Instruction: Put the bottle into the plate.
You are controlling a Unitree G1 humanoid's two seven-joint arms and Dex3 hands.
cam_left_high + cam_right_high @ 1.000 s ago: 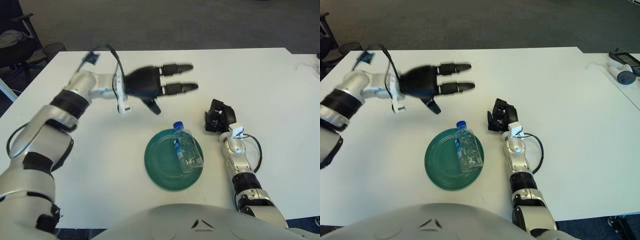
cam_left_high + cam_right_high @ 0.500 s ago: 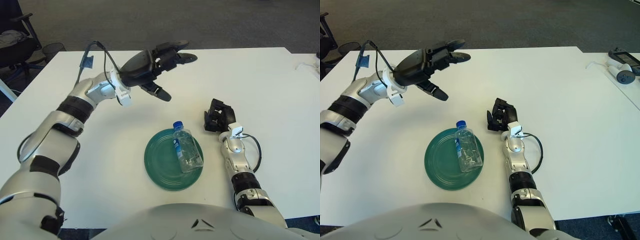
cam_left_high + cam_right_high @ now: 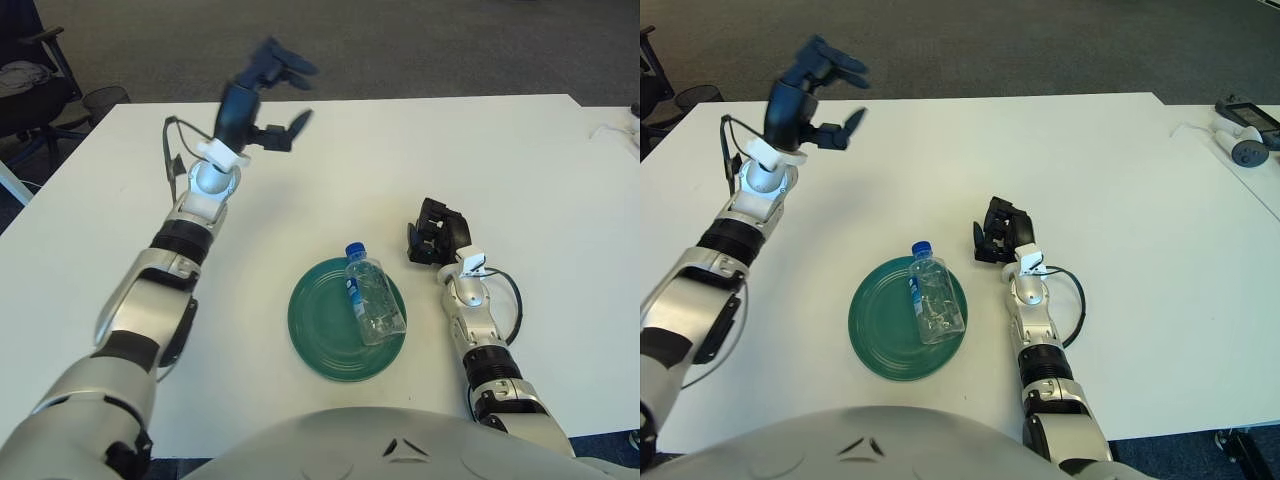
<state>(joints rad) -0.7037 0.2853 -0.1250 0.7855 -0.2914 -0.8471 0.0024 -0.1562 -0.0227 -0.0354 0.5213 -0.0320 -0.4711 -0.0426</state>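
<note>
A clear plastic bottle [image 3: 372, 297] with a blue cap lies on its side on the green plate [image 3: 320, 325] near the table's front edge, cap pointing away from me. My left hand [image 3: 262, 95] is raised high above the left of the table, fingers spread and empty, well away from the bottle. My right hand [image 3: 437, 231] rests on the table just right of the plate, fingers curled, holding nothing.
The white table [image 3: 520, 170] stretches wide around the plate. Small white and grey devices [image 3: 1245, 135] lie at the far right edge. An office chair [image 3: 30, 85] stands off the table's far left corner.
My left hand has swung from above the plate up and a little to the left, forearm now upright. The bottle, plate and right hand have not moved.
</note>
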